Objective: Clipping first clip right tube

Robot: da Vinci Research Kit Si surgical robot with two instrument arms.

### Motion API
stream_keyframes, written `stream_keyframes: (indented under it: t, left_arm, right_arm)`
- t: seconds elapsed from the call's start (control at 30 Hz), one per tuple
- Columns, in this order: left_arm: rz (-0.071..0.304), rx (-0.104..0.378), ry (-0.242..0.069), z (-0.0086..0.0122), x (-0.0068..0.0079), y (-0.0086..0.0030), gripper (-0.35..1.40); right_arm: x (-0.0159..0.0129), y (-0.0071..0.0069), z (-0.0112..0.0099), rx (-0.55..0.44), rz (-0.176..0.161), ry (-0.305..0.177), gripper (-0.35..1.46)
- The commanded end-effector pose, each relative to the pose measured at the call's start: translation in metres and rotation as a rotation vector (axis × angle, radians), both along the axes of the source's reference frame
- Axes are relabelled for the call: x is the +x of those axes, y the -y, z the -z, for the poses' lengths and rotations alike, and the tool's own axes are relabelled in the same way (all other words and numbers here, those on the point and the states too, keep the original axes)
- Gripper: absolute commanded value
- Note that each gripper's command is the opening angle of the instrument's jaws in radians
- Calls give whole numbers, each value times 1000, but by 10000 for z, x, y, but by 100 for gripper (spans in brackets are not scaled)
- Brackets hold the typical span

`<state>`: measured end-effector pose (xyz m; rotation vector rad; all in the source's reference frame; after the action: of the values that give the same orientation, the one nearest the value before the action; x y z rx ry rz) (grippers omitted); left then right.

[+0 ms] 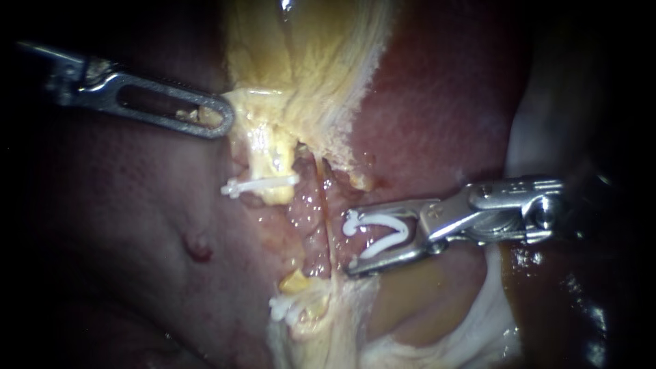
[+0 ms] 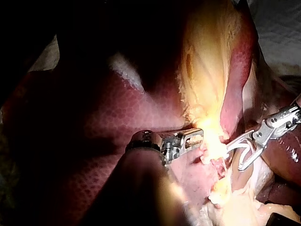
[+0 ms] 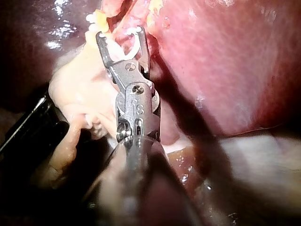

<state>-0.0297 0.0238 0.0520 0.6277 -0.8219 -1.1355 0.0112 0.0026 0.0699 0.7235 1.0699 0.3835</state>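
The right instrument's (image 1: 350,240) wide jaws hold a white clip (image 1: 376,219) beside the right tube (image 1: 316,208). It looks soft and slippery; seat the clip mid-span.

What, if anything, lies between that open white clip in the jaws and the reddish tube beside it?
Nothing visible. The right instrument holds the open white clip in its jaws, its tips right beside the right tube, with no tissue between them.

Light falls hardest on the middle of the endoscope view and up towards 12 o'clock, where the fat (image 1: 437,102) shows pale yellow. It drops to near black at 9 o'clock and 3 o'clock. In the left wrist view a pale woven cloth (image 2: 280,33) lies past the liver's far edge.
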Motion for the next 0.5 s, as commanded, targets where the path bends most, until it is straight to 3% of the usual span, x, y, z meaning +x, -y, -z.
stream_keyframes:
  t: [0.03,0.5]
  left_arm:
    - [-1,0,0,0,0,0,-35]
    - [-1,-1,0,0,1,1,-35]
  right_arm:
    - [1,0,-1,-1,1,0,49]
    - [6,2,-13,15,6,-1,49]
